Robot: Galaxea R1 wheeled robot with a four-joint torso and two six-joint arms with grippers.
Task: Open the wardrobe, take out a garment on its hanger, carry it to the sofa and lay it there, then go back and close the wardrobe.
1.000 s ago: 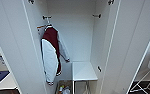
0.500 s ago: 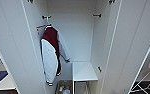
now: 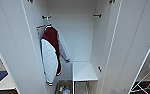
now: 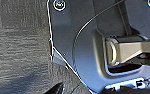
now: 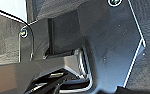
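Wardrobe [image 3: 131, 50] doors wide open — maroon jacket [image 3: 52, 55] hanging inside on left hook, small shelf [image 3: 84, 71] lower right, possibly clutter beneath. Tool state on either arm — open.

The robot's own dark plate [image 4: 96, 50] is hanging over a grey, woven-looking floor [image 4: 18, 50], with a tan bar [image 4: 131, 48] lying across it.
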